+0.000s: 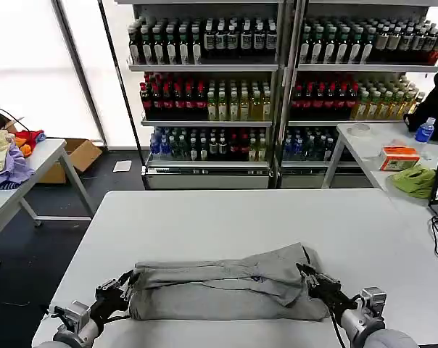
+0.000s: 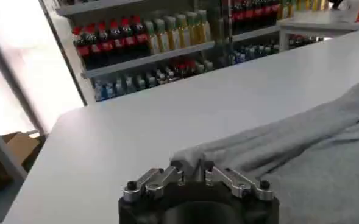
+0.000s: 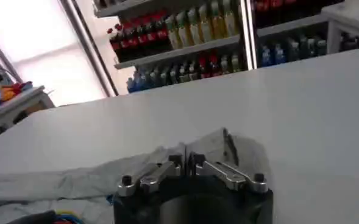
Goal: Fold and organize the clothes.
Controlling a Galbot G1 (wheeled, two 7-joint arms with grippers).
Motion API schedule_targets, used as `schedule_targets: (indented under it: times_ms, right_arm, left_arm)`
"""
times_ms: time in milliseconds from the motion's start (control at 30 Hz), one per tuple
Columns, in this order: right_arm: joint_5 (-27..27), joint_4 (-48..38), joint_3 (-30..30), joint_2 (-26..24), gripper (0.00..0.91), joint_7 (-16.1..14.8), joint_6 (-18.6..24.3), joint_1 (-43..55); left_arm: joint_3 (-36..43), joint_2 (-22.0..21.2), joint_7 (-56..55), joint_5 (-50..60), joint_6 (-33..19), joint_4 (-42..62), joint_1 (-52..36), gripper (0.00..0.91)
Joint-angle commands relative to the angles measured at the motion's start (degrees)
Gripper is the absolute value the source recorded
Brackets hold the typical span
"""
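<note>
The grey shirt (image 1: 226, 286) lies bunched lengthwise along the near edge of the white table (image 1: 226, 217). The left gripper (image 1: 129, 283) pinches its left end and the right gripper (image 1: 311, 278) pinches its right end, both pairs of fingers pressed together on cloth. With so little fabric in each grip, uneven lifting could pull a corner free or drag the folded layers askew.

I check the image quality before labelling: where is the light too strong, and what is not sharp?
Head view: the windows behind are blown out white; the grey shirt is evenly lit. Left wrist view: the shelf bottles are soft, the left tool sharper. Right wrist view: similar window glare and blurred background behind the right tool.
</note>
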Motion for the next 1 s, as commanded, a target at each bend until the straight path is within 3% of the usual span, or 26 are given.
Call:
schedule_targets:
  times_ms: [33, 133, 200, 333, 600, 700, 733, 767, 800, 833, 900, 1000]
  right_arm:
    - [-3.46, -0.34, 5.35, 0.90, 0.907, -4.51, 15.98, -3.57]
    - [-3.55, -3.24, 5.09, 2.08, 0.907, -5.14, 23.79, -2.54]
    - [-3.96, -3.88, 4.77, 2.47, 0.907, -5.27, 25.77, -2.44]
    - [-4.45, -4.76, 3.95, 3.64, 0.907, -5.07, 26.66, -3.18]
    - [-5.14, -4.37, 4.17, 4.51, 0.907, -4.74, 27.16, -4.54]
    - [-4.56, -4.29, 4.73, 4.44, 0.907, -4.83, 27.59, -5.21]
    - [-4.18, -4.31, 4.98, 4.36, 0.907, -4.90, 27.78, -5.55]
    - [-3.91, -4.34, 5.08, 4.34, 0.907, -4.98, 27.82, -5.79]
    - [-3.71, -4.35, 5.21, 4.30, 0.907, -5.09, 27.95, -6.04]
    - [-3.62, -4.40, 5.31, 4.32, 0.907, -5.12, 28.13, -6.27]
    - [-3.61, -4.50, 5.32, 4.43, 0.907, -5.06, 28.31, -6.39]
    - [-3.45, -4.44, 5.21, 4.45, 0.907, -5.07, 28.31, -6.45]
  left_arm:
    - [-4.73, -5.22, -6.98, -4.42, -0.46, -3.16, 5.90, 0.907]
    - [0.42, -8.14, -11.25, -7.96, -2.15, -3.05, 6.49, 0.907]
    - [3.00, -10.08, -13.51, -8.87, -3.44, -2.83, 5.90, 0.907]
    - [8.10, -13.92, -19.82, -13.81, -5.02, -2.28, 2.15, 0.907]
    - [12.70, -17.09, -24.54, -11.44, -5.03, 2.89, -3.61, 0.907]
    - [12.79, -17.68, -24.88, -11.58, -5.60, 4.06, -3.39, 0.796]
    - [12.66, -17.71, -24.87, -11.37, -6.07, 4.48, -3.10, 0.514]
    - [12.54, -17.83, -24.87, -11.31, -6.14, 4.60, -2.96, 0.403]
    - [12.44, -17.92, -25.00, -11.30, -6.25, 4.71, -2.77, 0.202]
    - [12.35, -18.18, -25.18, -11.27, -6.51, 4.73, -2.31, 0.101]
    - [12.32, -18.34, -25.06, -11.00, -6.57, 4.58, -1.77, 0.010]
    - [12.56, -18.77, -24.94, -10.17, -7.27, 4.21, -1.01, 0.010]
